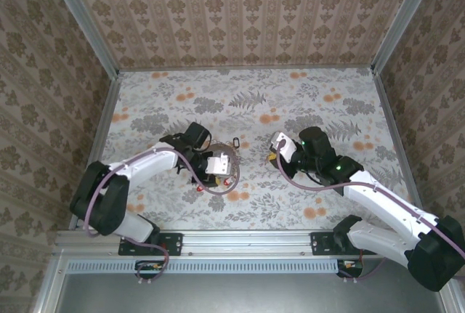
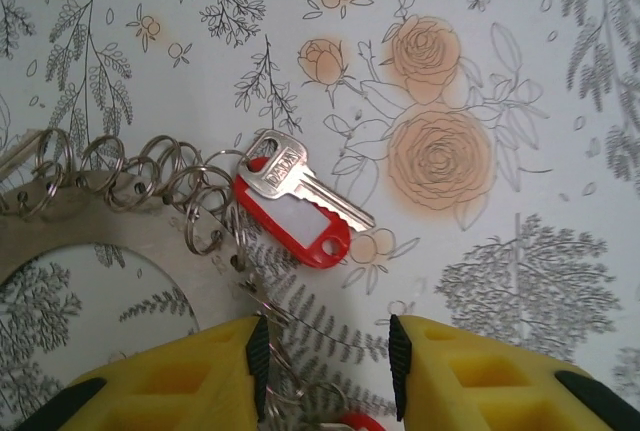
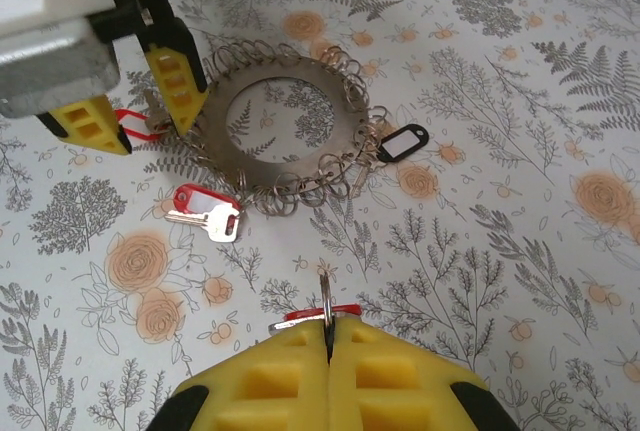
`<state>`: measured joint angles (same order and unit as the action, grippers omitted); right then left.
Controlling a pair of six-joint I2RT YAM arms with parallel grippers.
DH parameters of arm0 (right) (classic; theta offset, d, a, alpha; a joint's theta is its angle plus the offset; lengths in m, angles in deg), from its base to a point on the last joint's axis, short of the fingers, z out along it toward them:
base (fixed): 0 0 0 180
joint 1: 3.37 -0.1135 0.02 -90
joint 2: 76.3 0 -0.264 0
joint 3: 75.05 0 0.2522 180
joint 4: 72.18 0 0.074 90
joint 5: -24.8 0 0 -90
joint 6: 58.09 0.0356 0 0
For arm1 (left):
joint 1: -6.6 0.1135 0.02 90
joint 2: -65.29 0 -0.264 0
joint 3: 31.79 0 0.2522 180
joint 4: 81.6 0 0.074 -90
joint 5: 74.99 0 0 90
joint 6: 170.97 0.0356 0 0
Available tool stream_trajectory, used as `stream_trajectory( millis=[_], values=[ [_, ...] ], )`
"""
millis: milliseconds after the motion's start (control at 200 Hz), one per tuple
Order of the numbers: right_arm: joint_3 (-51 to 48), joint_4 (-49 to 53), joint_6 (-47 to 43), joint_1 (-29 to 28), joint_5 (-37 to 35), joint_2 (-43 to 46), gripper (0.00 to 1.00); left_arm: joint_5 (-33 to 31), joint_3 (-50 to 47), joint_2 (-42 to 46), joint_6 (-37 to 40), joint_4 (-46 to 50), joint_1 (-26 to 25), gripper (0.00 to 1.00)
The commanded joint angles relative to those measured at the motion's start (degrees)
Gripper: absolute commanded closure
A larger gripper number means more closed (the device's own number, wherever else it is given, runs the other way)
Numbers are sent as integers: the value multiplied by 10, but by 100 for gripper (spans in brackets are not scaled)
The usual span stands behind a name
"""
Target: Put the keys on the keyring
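Right fingers (image 3: pixel 270 376): pressed together, pinching the small wire loop of one red key (image 3: pixel 322 312). Left fingers (image 2: pixel 170 381): we note them partly apart above the keyring (image 3: pixel 290 163) rim, clasping nothing we can make out. Keyring: flat on the tabletop (image 3: pixel 520 251), between our arms. Loose red key (image 3: pixel 203 213): just beside its rim.

Top external: high, behind the arm bases (image 1: pixel 163 242), looking down over the whole table (image 1: pixel 305 110). Left wrist: very close, near-vertical, on the keyring (image 2: pixel 90 226) rim. Right wrist: low, oblique, facing left; keyring common to all three.
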<state>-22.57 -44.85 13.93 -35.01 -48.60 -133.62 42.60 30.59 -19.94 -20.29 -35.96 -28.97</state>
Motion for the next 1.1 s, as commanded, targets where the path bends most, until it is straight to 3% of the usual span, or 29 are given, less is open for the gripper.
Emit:
stream_trajectory(
  millis=[0,590,1095],
  values=[
    [-9,4,9,7,-17,17,100,-5,16,-22,61,6,-4,62],
    [-14,5,10,14,-20,25,100,-71,33,-72,8,-37,25,60],
    [-13,5,12,15,-19,32,100,-57,62,-104,-35,-38,26,60]
  ],
)
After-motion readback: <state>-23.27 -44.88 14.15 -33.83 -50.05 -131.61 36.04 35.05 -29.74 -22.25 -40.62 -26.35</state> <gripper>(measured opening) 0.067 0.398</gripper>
